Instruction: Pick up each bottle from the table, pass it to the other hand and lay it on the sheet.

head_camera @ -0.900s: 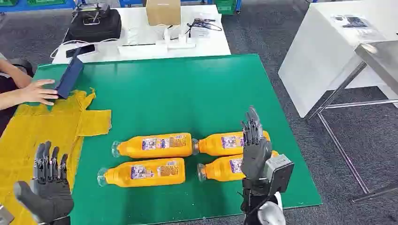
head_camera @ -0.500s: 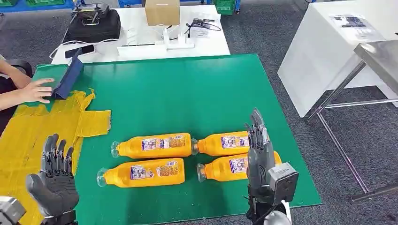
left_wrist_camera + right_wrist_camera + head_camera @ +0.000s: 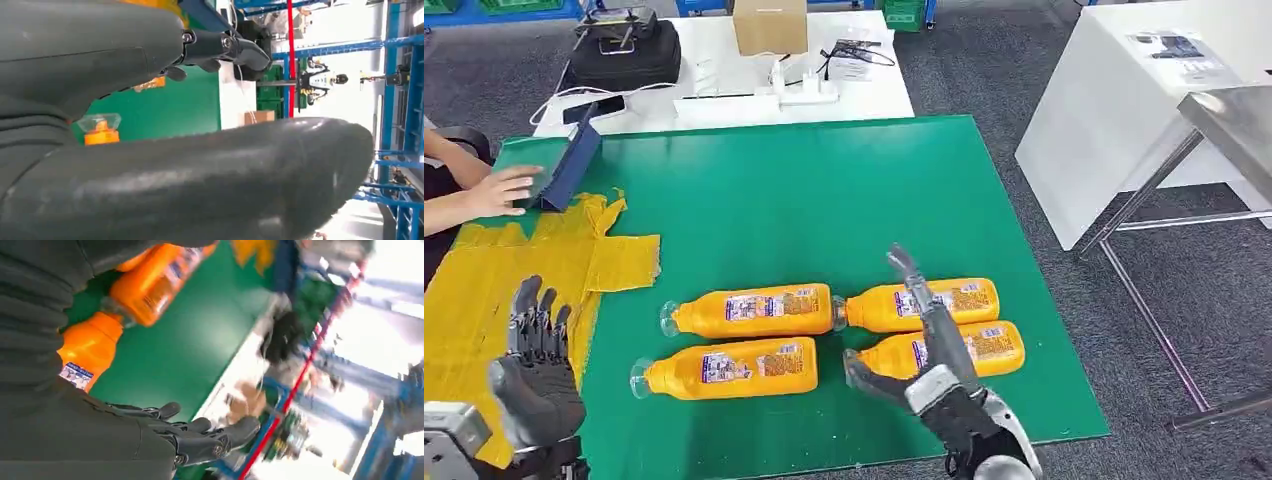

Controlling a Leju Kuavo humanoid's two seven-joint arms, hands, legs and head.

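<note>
I see four orange bottles lying on their sides on the green tabletop [image 3: 824, 190], in two rows near the front edge, caps pointing toward the left edge. Back row: back-left bottle [image 3: 749, 311] and back-right bottle [image 3: 919, 304], cap of the right one just beside the base of the left one. Front row: front-left bottle [image 3: 724, 367] and front-right bottle [image 3: 984, 347].

My right robot hand [image 3: 919, 335] hangs over the right pair, fingers spread wide and stretched toward the back edge, thumb [image 3: 869, 375] out near the cap of the front-right bottle. It holds nothing; I cannot tell if it touches a bottle. The right wrist view shows those dark fingers [image 3: 200, 437] apart with orange bottles beside the palm.

My left robot hand [image 3: 536, 375] is at the front-left corner, over the yellow sheet [image 3: 494, 270], palm up, fingers apart, empty.

The yellow sheet covers the left side of the tabletop, none of the bottles on it. At the back-left corner a person's hand [image 3: 499, 190] rests against a dark blue board [image 3: 574, 160] standing tilted.
</note>
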